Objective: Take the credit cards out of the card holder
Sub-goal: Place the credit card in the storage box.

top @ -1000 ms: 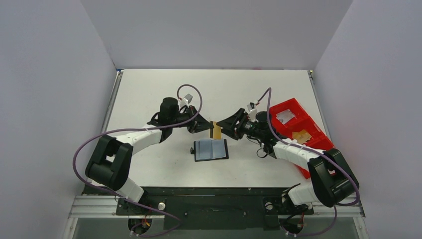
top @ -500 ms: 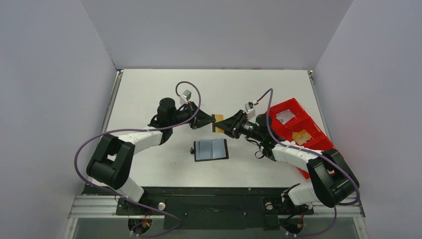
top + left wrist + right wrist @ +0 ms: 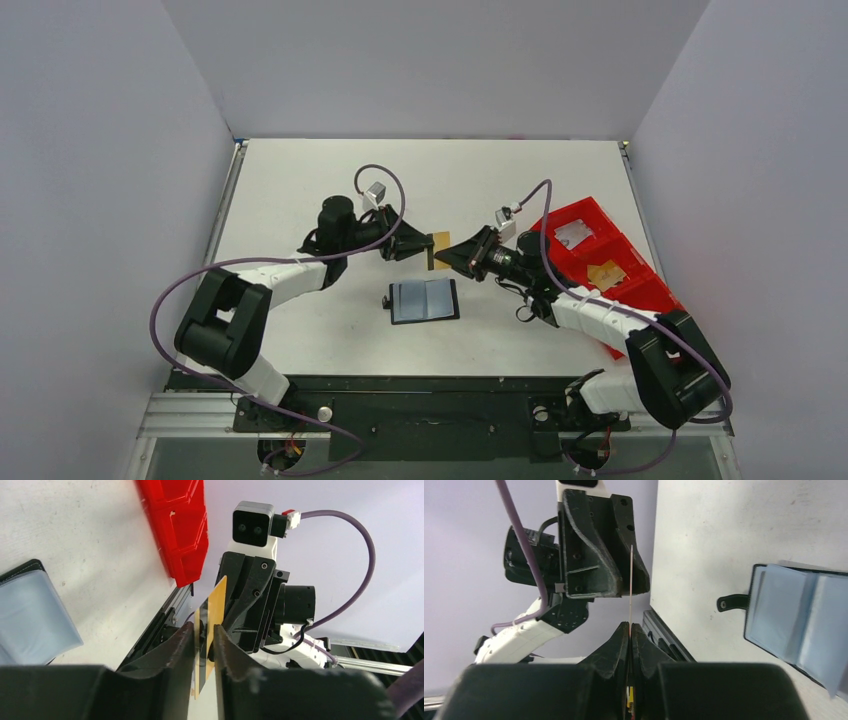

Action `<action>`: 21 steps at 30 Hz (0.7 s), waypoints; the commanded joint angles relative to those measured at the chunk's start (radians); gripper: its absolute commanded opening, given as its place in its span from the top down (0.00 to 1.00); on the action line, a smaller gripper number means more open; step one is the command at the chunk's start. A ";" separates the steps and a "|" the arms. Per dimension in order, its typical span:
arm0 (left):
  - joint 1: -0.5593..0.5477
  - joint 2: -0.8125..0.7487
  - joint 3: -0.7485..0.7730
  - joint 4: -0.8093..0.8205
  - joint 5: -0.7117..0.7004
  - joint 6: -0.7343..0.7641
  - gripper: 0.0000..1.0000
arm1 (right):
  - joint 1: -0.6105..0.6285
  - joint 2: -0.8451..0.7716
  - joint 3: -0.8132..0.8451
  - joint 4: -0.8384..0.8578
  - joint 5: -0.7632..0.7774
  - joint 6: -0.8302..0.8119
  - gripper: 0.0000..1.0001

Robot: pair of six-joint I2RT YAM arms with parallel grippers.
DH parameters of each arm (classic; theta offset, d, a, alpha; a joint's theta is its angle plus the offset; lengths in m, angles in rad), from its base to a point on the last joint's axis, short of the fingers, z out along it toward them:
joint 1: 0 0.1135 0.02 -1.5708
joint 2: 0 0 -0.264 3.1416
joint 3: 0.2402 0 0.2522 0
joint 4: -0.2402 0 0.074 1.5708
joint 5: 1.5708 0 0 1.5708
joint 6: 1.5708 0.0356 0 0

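A yellow credit card [image 3: 437,250] hangs edge-up in the air between both grippers, above the table and behind the card holder [image 3: 424,300]. My right gripper [image 3: 449,255] is shut on the card's edge [image 3: 630,580], its jaws pressed flat together around it [image 3: 630,626]. My left gripper [image 3: 424,245] stands open, its fingers [image 3: 182,645] either side of the card [image 3: 216,605] with a gap showing. The card holder lies open on the table, blue-grey inner face [image 3: 804,620] up, its black tab [image 3: 731,602] sticking out to the side.
A red compartment tray [image 3: 583,207] sits on the table's right side, with a grey card [image 3: 573,235] and a tan card [image 3: 606,273] in its compartments. The tray's wall [image 3: 180,525] shows behind the right arm in the left wrist view.
The right gripper has closed onto the yellow card. The left gripper, shut on the card before, has opened its jaws. The card has moved slightly away from the holder.
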 commanded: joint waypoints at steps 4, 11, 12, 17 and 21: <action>0.005 -0.044 0.074 -0.154 -0.014 0.133 0.57 | 0.010 -0.070 0.059 -0.158 0.052 -0.132 1.00; 0.005 -0.093 0.133 -0.484 -0.091 0.317 0.53 | 0.019 -0.100 0.060 -0.234 0.102 -0.157 1.00; 0.005 -0.102 0.146 -0.513 -0.113 0.333 0.53 | 0.019 -0.108 0.059 -0.245 0.117 -0.167 1.00; 0.007 -0.108 0.199 -0.717 -0.196 0.461 0.49 | 0.015 -0.178 0.068 -0.372 0.182 -0.203 1.00; 0.001 -0.104 0.235 -0.802 -0.257 0.526 0.47 | -0.005 -0.258 0.063 -0.497 0.263 -0.218 1.00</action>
